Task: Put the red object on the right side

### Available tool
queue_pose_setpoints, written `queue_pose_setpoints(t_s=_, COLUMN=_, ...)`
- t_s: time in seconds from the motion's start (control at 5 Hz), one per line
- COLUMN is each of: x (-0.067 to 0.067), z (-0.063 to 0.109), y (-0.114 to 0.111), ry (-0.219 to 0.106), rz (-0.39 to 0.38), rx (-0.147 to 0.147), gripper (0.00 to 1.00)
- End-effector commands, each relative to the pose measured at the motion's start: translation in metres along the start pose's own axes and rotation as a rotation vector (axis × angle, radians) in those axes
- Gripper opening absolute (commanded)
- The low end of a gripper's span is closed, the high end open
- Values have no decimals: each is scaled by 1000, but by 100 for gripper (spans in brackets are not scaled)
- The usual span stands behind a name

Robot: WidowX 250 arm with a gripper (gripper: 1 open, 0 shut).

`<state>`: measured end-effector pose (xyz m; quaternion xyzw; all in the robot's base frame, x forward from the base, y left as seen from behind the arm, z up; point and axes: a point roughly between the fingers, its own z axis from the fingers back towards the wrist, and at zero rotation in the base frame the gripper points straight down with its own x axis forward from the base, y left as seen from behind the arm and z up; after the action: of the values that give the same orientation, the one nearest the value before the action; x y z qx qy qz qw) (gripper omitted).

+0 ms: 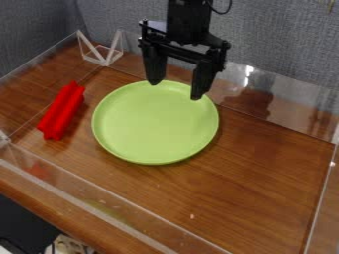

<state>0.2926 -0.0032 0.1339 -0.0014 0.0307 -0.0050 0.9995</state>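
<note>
The red object [61, 109] is a bright red elongated block lying on the wooden table at the left, just left of the round lime-green plate [155, 124]. My gripper [177, 86] hangs over the plate's far edge, pointing down, its two black fingers spread apart with nothing between them. It is well to the right of the red object and not touching it.
A clear acrylic wall [93, 203] rings the wooden table. A white wire-frame shape [101, 47] stands at the back left. Bare wood [272, 149] lies to the right of the plate.
</note>
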Motion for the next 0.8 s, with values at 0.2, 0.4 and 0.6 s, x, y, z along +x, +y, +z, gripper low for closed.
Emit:
queue_pose_setpoints(t_s=0.2, x=-16, z=-15, y=62, ry=-3, rz=65, rx=4, gripper=100)
queue_pose_setpoints(t_s=0.4, x=-17, z=-11, y=77, ry=-40, rz=67, rx=-4, gripper=100)
queue_pose_setpoints(t_s=0.6, x=-15, z=-23, y=103, ry=-55, rz=80, rx=3, gripper=100)
